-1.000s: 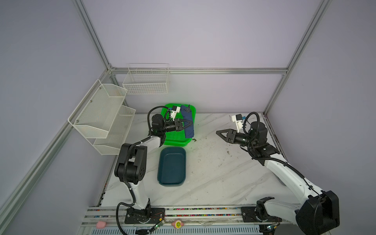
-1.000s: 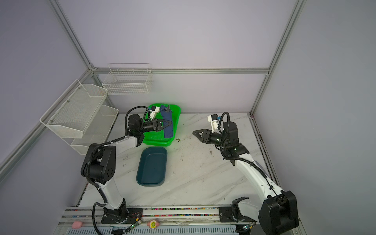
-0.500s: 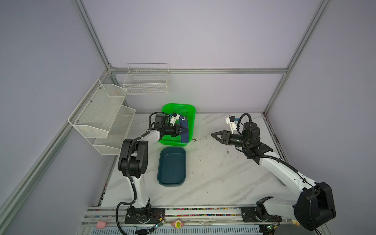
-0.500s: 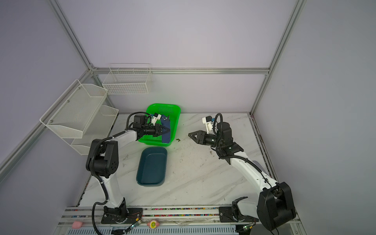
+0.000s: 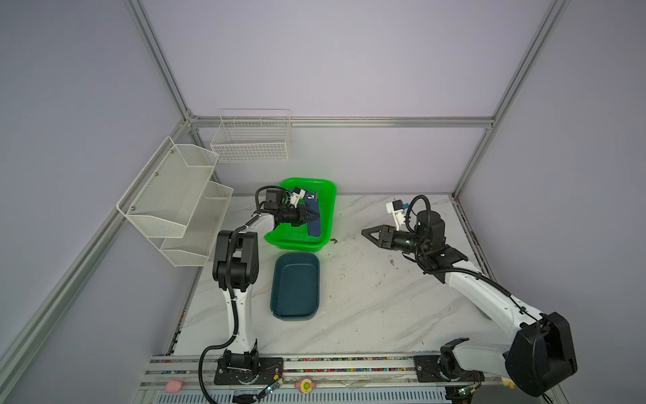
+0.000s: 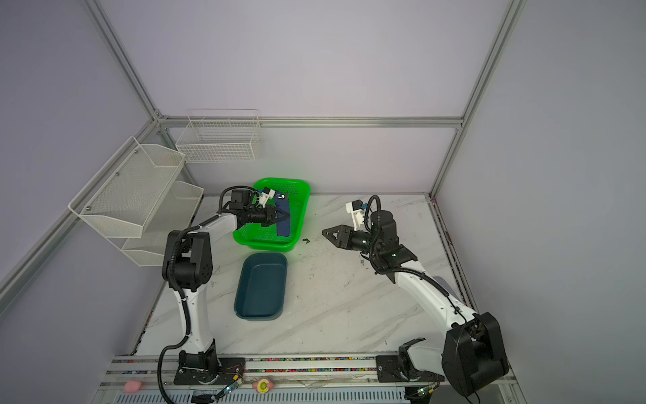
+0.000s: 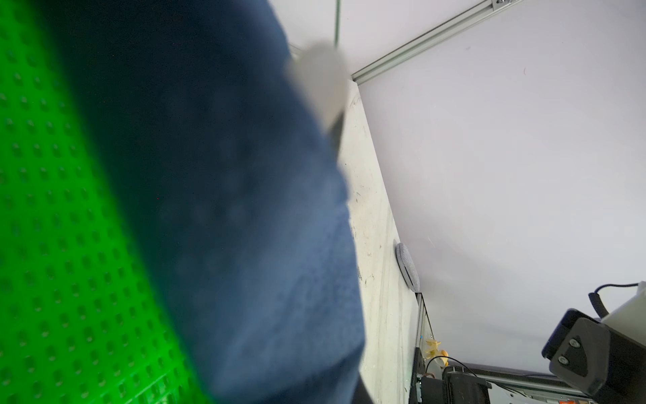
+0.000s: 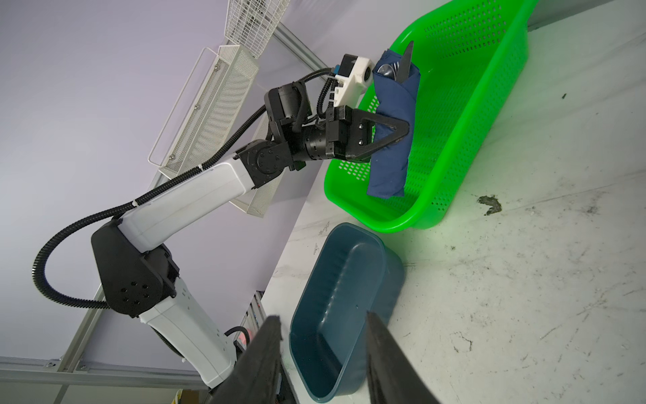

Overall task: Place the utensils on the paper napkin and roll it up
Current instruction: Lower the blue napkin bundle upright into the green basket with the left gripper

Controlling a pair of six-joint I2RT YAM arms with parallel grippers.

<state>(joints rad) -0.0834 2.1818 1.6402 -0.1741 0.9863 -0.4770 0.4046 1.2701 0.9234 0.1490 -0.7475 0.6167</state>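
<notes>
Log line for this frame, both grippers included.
left gripper: shut on paper napkin rolled around utensils, inside green basket | right gripper: open, empty, above table | teal tray: empty

Green basket (image 5: 297,246) on marble table (image 5: 384,297), teal tray (image 5: 295,290) just beside it, white mesh shelf (image 5: 167,196), wire basket (image 5: 251,147)

The basket (image 8: 489,105) is bright green, dotted with rows of small holes. Inside it the napkin (image 8: 386,175) is plain navy, with silver utensils (image 8: 386,70) at its end. Beside the basket the tray (image 5: 295,286) is dark teal — the table (image 5: 367,297) under both is white marble, grey-veined and dark-smudged.
</notes>
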